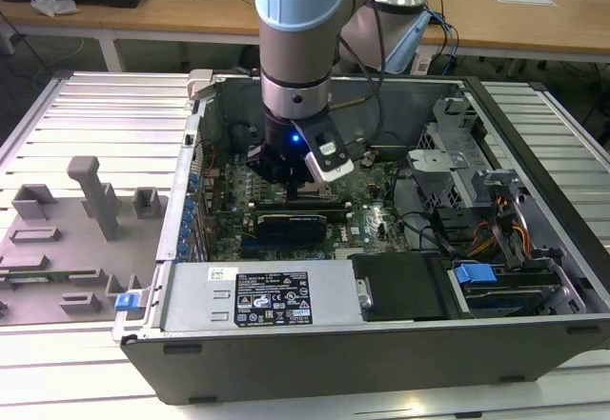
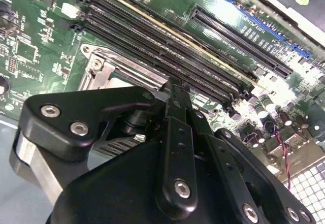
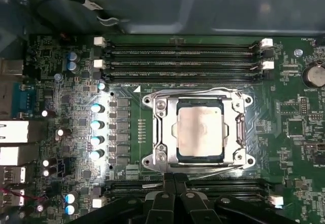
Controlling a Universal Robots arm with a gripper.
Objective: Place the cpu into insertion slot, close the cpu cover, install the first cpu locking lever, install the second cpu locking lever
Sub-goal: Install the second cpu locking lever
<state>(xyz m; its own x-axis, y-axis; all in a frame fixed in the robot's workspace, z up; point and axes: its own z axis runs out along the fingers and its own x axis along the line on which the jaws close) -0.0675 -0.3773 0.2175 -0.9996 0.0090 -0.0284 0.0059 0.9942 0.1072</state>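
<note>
In the first wrist view the cpu (image 3: pixel 199 131), a pale silver square chip, lies flat in the insertion slot, whose black rim (image 3: pixel 200 159) shows around it. The silver cpu cover (image 3: pixel 163 132) lies closed over the chip's edges. One thin wire lever (image 3: pixel 203 90) runs along one side of the socket and a second lever (image 3: pixel 213 170) along the opposite side. My gripper (image 3: pixel 174 177) is shut with nothing seen between its fingers, its tip right at that second lever. The exterior view shows the gripper (image 1: pixel 297 190) low over the green motherboard (image 1: pixel 367 215). The second wrist view shows the gripper (image 2: pixel 171 89) beside the cover (image 2: pixel 109 64).
Long black memory slots (image 3: pixel 183 61) flank the socket on two sides. A graphics card (image 1: pixel 295 222) lies close in front of the gripper. The open case's walls (image 1: pixel 315 349), a drive cage (image 1: pixel 457 153) and cables (image 1: pixel 496 220) surround the board. A grey fixture (image 1: pixel 91 191) stands at the exterior view's left.
</note>
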